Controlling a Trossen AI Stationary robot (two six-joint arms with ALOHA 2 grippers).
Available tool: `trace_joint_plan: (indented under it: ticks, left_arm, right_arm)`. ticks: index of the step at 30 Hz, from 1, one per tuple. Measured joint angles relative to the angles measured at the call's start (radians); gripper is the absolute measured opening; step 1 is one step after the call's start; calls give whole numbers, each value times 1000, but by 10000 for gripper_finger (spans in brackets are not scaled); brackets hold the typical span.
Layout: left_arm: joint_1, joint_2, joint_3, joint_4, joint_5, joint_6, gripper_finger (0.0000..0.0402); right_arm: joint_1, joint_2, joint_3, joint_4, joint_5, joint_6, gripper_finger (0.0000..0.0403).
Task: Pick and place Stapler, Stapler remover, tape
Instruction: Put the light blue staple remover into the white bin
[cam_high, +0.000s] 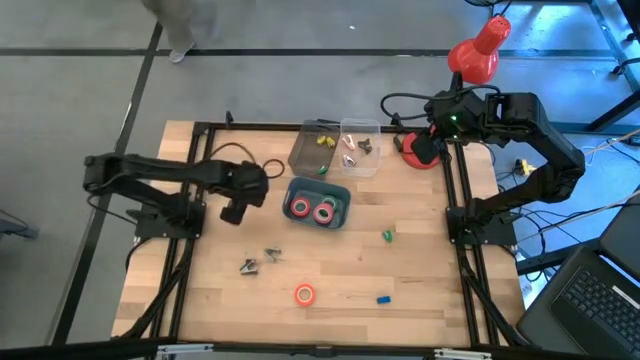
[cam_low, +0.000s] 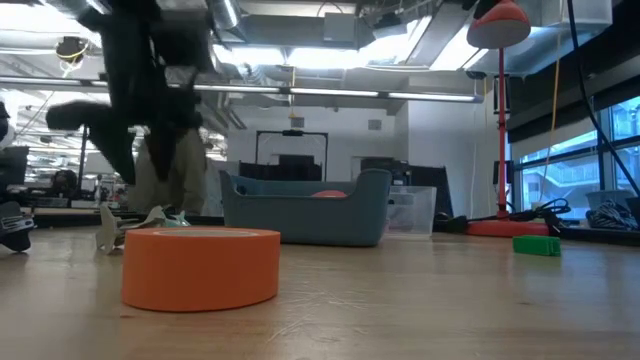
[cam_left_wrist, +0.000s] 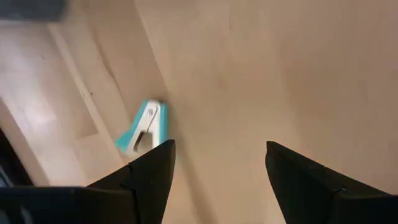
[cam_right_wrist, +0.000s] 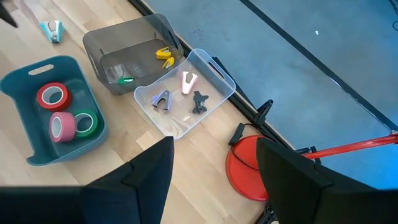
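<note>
My left gripper (cam_high: 235, 207) hangs open above the table, left of the blue bin (cam_high: 343, 212). Between and just past its fingers (cam_left_wrist: 217, 180) a small light-blue staple remover lies flat on the wood. An orange tape roll (cam_high: 305, 294) lies flat near the table's near edge and fills the low view's foreground (cam_low: 200, 265). Red, pink and green tape rolls (cam_right_wrist: 65, 113) lie in the blue bin (cam_right_wrist: 25, 81). Two staple removers (cam_high: 259, 260) lie on the table. My right gripper (cam_right_wrist: 211, 180) waits open at the far right corner.
A grey bin (cam_high: 303, 152) holds a yellow stapler (cam_right_wrist: 163, 54). A clear bin (cam_high: 372, 130) beside it holds three staple removers (cam_right_wrist: 180, 93). A green block (cam_high: 387, 235) and a blue block (cam_high: 383, 298) lie loose. A red lamp base (cam_high: 418, 150) stands by the right gripper.
</note>
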Motion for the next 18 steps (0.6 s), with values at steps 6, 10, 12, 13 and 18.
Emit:
trace_joint_plan:
  ticks: [6, 10, 12, 13, 18]
  left_arm:
    - [94, 133, 55, 7, -81, 262, 239]
    - [154, 187, 88, 16, -68, 375, 239]
    - [180, 213, 100, 20, -62, 421, 239]
    - [191, 224, 106, 25, -60, 439, 239]
    - [226, 277, 134, 44, -24, 499, 239]
  right_arm:
    - [0, 0, 0, 0, 0, 2, 229]
    - [0, 0, 0, 0, 0, 2, 229]
    - [0, 0, 0, 0, 0, -2, 229]
    - [0, 0, 0, 0, 0, -6, 229]
    - [0, 0, 0, 0, 1, -21, 229]
